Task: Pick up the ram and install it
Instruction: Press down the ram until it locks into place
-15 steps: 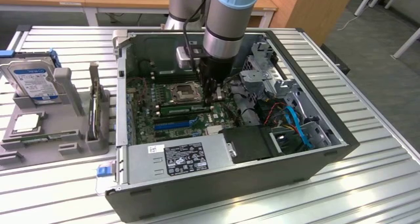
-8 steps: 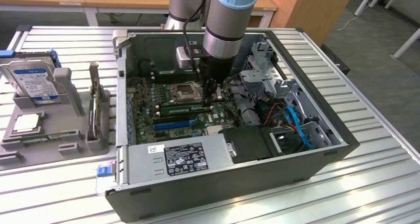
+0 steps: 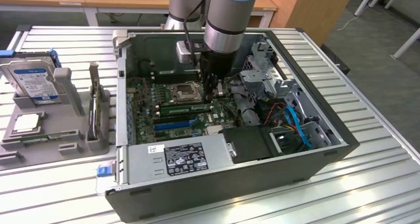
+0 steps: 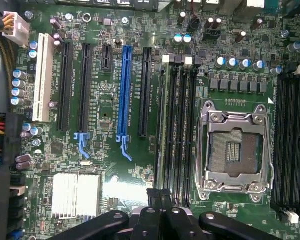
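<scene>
The ram (image 3: 186,107) is a thin green stick standing on edge in a black memory slot just beside the CPU socket (image 3: 184,91), inside the open computer case (image 3: 276,170). In the wrist view the ram (image 4: 162,130) appears edge-on along the slot bank. My gripper (image 3: 211,97) reaches down into the case at one end of the stick. Its dark fingers are shut together right over that end (image 4: 159,196). I cannot tell whether they touch it. Nothing shows between the fingers.
A grey fixture (image 3: 39,135) on the exterior view's left holds a hard drive (image 3: 36,81), a chip and an upright card (image 3: 95,106). In the case, a power supply (image 3: 177,157), drive cage (image 3: 262,74) and blue cables (image 3: 295,123) sit away from the gripper. Blue and black expansion slots (image 4: 125,90) lie beside the memory bank.
</scene>
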`<state>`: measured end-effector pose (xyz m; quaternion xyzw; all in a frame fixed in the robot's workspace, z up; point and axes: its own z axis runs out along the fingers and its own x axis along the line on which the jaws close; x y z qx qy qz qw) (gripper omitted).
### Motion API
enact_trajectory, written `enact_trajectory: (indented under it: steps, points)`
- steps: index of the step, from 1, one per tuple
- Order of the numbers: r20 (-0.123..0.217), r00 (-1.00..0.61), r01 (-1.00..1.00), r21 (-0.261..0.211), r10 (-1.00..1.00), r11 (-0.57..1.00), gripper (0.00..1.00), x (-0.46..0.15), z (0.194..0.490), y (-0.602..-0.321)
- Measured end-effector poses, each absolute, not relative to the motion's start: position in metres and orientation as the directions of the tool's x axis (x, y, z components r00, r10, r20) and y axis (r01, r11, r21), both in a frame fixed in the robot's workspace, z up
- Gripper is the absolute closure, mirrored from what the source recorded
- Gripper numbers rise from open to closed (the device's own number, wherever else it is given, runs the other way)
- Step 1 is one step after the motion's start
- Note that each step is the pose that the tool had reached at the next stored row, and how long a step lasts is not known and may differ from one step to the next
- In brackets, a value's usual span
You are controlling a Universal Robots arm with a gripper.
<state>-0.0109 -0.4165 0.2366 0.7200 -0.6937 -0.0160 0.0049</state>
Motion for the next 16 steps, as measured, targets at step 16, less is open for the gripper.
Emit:
enact_trajectory:
  steps: [16]
  points:
    - [0.004,0.037,-0.999,0.018,-0.999,-0.037,0.89,-0.068,0.237,-0.417]
